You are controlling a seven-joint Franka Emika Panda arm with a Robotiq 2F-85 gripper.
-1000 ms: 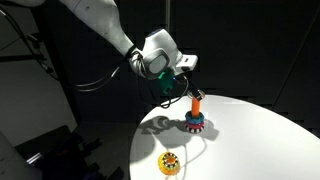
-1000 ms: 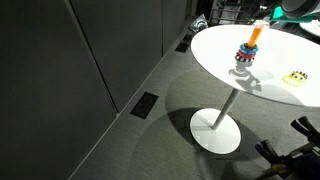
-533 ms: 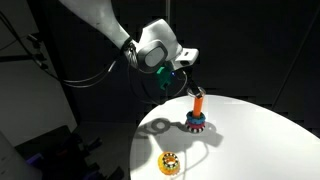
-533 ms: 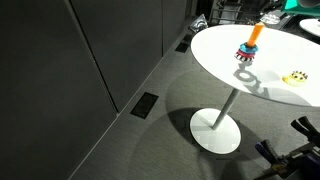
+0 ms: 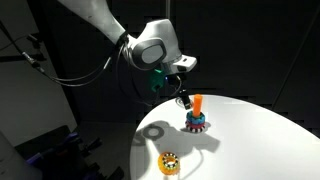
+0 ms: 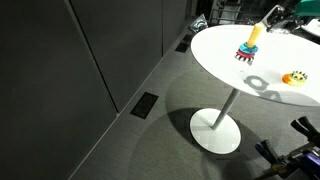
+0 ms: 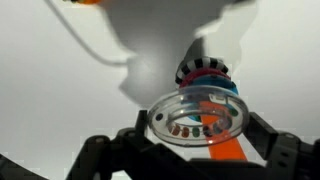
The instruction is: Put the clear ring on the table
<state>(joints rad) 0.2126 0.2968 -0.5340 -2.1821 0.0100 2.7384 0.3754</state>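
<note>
In the wrist view my gripper (image 7: 197, 140) is shut on the clear ring (image 7: 197, 116), a see-through plastic ring held flat between the fingers. Below it stands the stacking toy (image 7: 207, 75) with red, blue and teal rings and an orange post on the white table (image 7: 60, 90). In an exterior view the gripper (image 5: 182, 97) hangs just left of the top of the toy's orange post (image 5: 196, 104). The toy also shows in an exterior view (image 6: 250, 44). The clear ring is too faint to make out in both exterior views.
A yellow ring with dark dots (image 5: 169, 162) lies near the table's front edge and also shows in an exterior view (image 6: 295, 78). The round table (image 6: 215, 45) stands on a single pedestal. The surroundings are dark.
The gripper has moved sideways away from the top of the orange post, carrying the clear ring, and now hangs slightly beside the post.
</note>
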